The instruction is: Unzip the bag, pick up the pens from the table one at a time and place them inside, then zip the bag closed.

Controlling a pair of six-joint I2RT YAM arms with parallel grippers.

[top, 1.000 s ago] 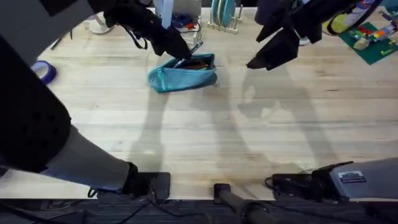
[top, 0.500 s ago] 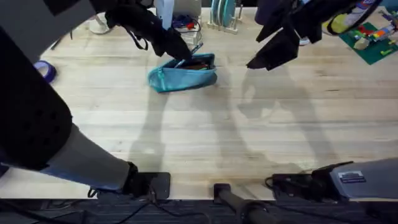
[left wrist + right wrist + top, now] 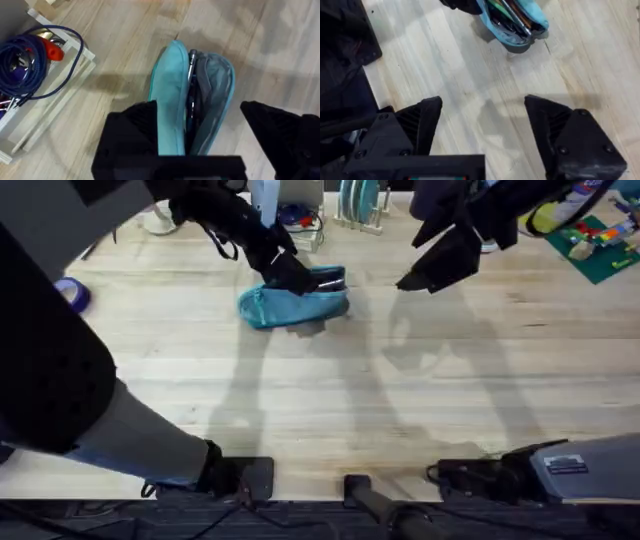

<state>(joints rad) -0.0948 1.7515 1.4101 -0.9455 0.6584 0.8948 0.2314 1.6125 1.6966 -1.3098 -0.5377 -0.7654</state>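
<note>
my left gripper [image 3: 210,135] is spread wide right over the open bag [image 3: 192,95], pens [image 3: 191,75] inside it. my right gripper [image 3: 485,130] is open too, empty, the bag well beyond it on the table [image 3: 400,400].

1. The left hand [image 3: 296,280] has opened wide, and it's still right over the open mouth of the teal pencil pouch [image 3: 300,306].
2. A moment ago the dark pens inside showed from overhead; now the hand covers that opening.
3. The silvery pen that poked out past the hand is gone from above, and a silver pen [image 3: 191,75] now lies in the pouch's opening.
</note>
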